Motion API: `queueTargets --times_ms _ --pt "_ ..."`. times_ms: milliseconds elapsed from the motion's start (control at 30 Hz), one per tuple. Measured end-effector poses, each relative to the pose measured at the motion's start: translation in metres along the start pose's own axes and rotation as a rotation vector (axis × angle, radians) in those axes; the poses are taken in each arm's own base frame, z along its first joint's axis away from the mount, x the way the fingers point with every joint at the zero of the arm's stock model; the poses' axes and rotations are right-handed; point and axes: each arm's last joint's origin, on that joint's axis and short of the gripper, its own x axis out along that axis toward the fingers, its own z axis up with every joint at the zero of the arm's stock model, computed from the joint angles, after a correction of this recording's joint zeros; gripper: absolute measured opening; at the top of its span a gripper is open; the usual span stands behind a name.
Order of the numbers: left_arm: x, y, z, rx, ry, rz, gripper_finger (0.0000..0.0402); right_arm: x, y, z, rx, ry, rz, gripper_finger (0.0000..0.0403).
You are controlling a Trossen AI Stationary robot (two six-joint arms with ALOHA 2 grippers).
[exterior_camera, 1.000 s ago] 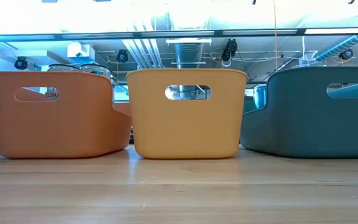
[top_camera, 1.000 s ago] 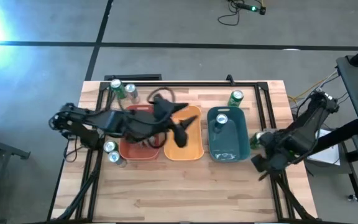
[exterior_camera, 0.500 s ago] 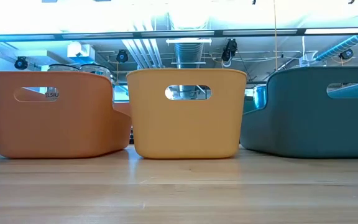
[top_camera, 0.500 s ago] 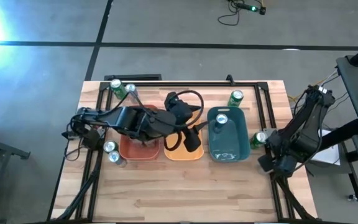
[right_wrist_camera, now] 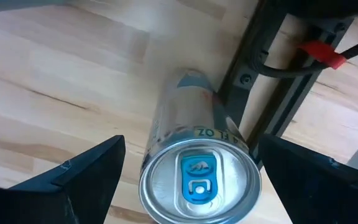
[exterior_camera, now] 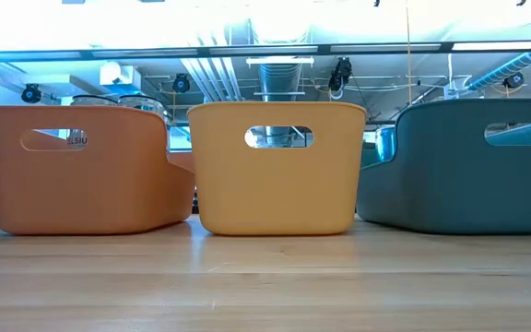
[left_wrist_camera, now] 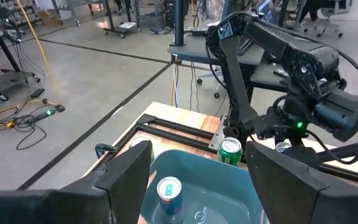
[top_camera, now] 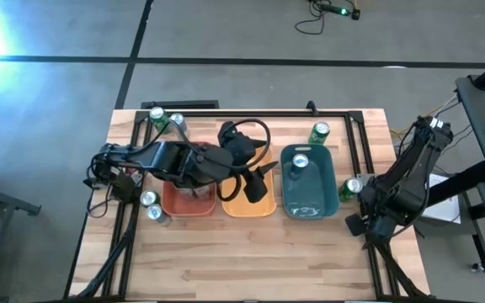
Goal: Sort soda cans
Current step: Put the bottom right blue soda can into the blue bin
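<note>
Since a moment ago the left gripper [top_camera: 257, 187] has crept back a little over the orange bin [top_camera: 260, 206], and the right gripper [top_camera: 356, 221] has dipped lower by the table's right edge. In the right wrist view a silver can with a blue tab [right_wrist_camera: 195, 171] stands upright right between the right gripper's two fingers [right_wrist_camera: 86, 174], which are wide apart and not touching it. Its long way points up at the camera, so I think the fingers only need to drop and squeeze. This can sits on the wooden table [top_camera: 251, 252] close beside a black frame rail [right_wrist_camera: 272, 106], so room on that side looks tight. The left gripper's fingers [left_wrist_camera: 126, 171] are apart and hold nothing; past them sits the teal bin [left_wrist_camera: 229, 202] with one can [left_wrist_camera: 169, 194] inside. The right arm is much nearer the silver can.
</note>
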Motion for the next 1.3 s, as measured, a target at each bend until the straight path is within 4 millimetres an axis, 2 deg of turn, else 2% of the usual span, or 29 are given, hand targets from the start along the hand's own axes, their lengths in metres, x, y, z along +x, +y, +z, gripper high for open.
queueTargets --times_ms 267,433,533,667,833,1133,1300 --pt "0.000 0.000 0.000 0.054 0.000 0.000 0.0247 0.005 0.004 -0.003 0.013 -0.001 -0.047 0.0357" --pt "0.001 0.002 0.000 0.069 -0.002 0.011 0.0247 0.007 0.006 -0.001 0.031 -0.006 -0.051 0.0306" --pt "0.000 0.004 0.001 0.101 -0.009 0.075 0.0247 0.006 0.007 -0.001 0.042 -0.003 -0.051 0.0267" --pt "-0.008 0.012 0.003 0.118 -0.004 0.137 0.0247 0.003 0.007 -0.002 0.049 0.021 -0.057 0.0231" --pt "-0.019 0.023 0.002 0.132 0.045 0.153 0.0247 -0.024 0.011 -0.008 0.041 0.065 0.002 0.0231" --pt "-0.033 0.037 -0.002 0.173 0.130 0.179 0.0247 -0.103 0.034 -0.027 -0.152 0.208 0.182 0.0233" --pt "-0.038 0.041 0.001 0.162 0.116 0.177 0.0247 -0.141 0.060 -0.016 -0.214 0.058 0.329 0.0233"
